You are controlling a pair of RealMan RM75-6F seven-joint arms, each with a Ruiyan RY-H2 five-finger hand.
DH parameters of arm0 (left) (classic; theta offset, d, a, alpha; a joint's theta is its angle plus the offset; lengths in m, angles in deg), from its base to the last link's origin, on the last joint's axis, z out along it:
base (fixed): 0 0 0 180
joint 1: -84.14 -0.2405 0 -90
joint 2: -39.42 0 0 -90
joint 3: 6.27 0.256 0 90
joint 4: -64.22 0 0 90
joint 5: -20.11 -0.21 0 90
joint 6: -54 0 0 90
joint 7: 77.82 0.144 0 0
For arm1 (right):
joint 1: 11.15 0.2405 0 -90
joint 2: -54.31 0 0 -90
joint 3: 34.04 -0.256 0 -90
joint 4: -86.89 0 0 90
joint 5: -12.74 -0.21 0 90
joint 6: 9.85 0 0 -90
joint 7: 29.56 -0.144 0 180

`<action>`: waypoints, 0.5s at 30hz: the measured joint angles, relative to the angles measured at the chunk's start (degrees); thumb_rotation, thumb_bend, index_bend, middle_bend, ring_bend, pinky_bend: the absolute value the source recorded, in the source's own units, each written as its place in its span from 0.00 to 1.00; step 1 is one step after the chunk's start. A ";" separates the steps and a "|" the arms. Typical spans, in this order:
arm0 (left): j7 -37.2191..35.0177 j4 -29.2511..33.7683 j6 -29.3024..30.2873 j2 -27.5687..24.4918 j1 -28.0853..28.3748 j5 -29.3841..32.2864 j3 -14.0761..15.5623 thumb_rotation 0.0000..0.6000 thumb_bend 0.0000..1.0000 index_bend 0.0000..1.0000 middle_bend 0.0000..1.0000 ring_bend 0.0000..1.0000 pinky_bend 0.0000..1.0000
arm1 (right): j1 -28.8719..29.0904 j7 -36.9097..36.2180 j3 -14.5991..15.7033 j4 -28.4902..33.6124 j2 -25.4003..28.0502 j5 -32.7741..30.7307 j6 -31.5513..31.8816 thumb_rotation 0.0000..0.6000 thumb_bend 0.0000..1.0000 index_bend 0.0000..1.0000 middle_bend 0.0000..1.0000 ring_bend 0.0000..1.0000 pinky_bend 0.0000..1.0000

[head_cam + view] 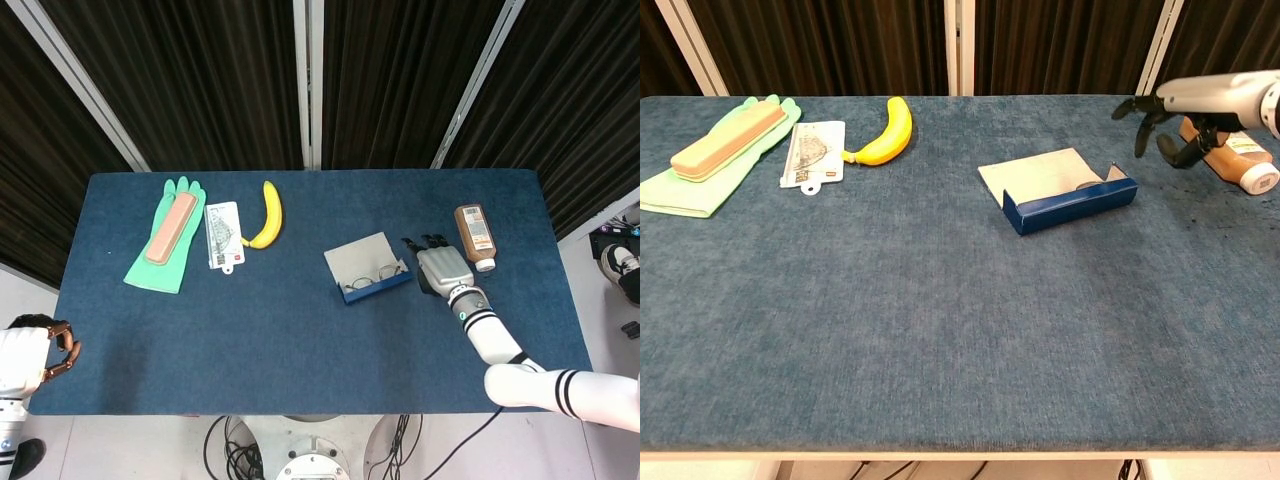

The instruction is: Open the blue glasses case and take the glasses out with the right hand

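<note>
The blue glasses case (pixel 365 269) (pixel 1065 190) lies open right of the table's middle, its grey lid flap folded back flat. The glasses (pixel 375 273) lie inside against the blue front wall. My right hand (pixel 443 270) (pixel 1170 125) hovers just right of the case, apart from it, fingers spread and holding nothing. My left hand (pixel 55 350) hangs off the table's near left corner, fingers curled, nothing visible in it.
A brown bottle (pixel 475 236) (pixel 1238 160) lies right behind my right hand. Far left are a green glove (pixel 166 250) with a peach bar (pixel 171 228) on it, a packaged card (pixel 223 236) and a banana (pixel 268 215).
</note>
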 measured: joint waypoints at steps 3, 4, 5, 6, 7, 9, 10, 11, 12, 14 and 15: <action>0.14 0.01 0.05 0.07 -0.02 0.07 -0.03 1.00 0.37 0.66 0.67 0.43 0.36 | -0.89 -2.33 -0.11 -2.62 -0.59 0.67 -2.69 1.00 0.78 0.00 0.27 0.00 0.00; 0.18 -0.01 0.04 0.08 -0.02 0.09 -0.04 1.00 0.37 0.66 0.67 0.43 0.36 | -1.11 -2.97 -0.23 -3.55 -0.94 0.99 -3.48 1.00 0.78 0.00 0.27 0.00 0.00; 0.21 -0.04 0.04 0.10 -0.02 0.11 -0.05 1.00 0.37 0.66 0.67 0.43 0.36 | -1.28 -3.55 -0.37 -4.49 -1.37 1.35 -4.25 1.00 0.78 0.00 0.27 0.00 0.00; 0.21 -0.04 0.04 0.11 -0.02 0.12 -0.06 1.00 0.37 0.66 0.67 0.43 0.36 | -1.46 -4.13 -0.60 -5.73 -2.03 1.81 -5.26 1.00 0.78 0.00 0.27 0.00 0.00; 0.19 -0.03 0.04 0.11 -0.02 0.14 -0.06 1.00 0.37 0.66 0.66 0.43 0.36 | -1.54 -4.47 -0.79 -6.61 -2.59 2.13 -6.01 1.00 0.78 0.00 0.27 0.00 0.00; 0.19 -0.04 0.02 0.11 -0.01 0.15 -0.07 1.00 0.37 0.66 0.67 0.43 0.36 | -1.60 -5.22 -1.35 -8.29 -4.02 2.96 -7.56 1.00 0.78 0.00 0.27 0.00 0.00; 0.18 -0.05 0.01 0.11 -0.01 0.15 -0.07 1.00 0.37 0.66 0.67 0.43 0.36 | -1.58 -5.48 -1.61 -8.69 -4.52 3.43 -8.01 1.00 0.78 0.00 0.27 0.00 0.00; 0.18 -0.04 0.00 0.11 -0.01 0.15 -0.08 1.00 0.37 0.66 0.67 0.43 0.36 | -1.54 -5.67 -1.87 -8.91 -4.92 3.93 -8.30 1.00 0.78 0.00 0.27 0.00 0.00; 0.18 -0.03 0.00 0.11 0.00 0.16 -0.08 1.00 0.37 0.66 0.67 0.43 0.36 | -1.44 -5.85 -2.21 -9.08 -5.43 4.66 -8.54 1.00 0.78 0.00 0.27 0.00 0.00; 0.16 -0.05 0.00 0.11 0.00 0.15 -0.07 1.00 0.37 0.66 0.67 0.43 0.36 | -1.12 -5.90 -2.76 -9.20 -6.23 5.74 -8.78 1.00 0.78 0.00 0.27 0.00 0.00; 0.14 -0.05 0.00 0.10 -0.01 0.15 -0.07 1.00 0.37 0.66 0.66 0.43 0.36 | -0.74 -5.72 -3.09 -9.22 -6.78 6.27 -8.89 1.00 0.78 0.00 0.27 0.00 0.00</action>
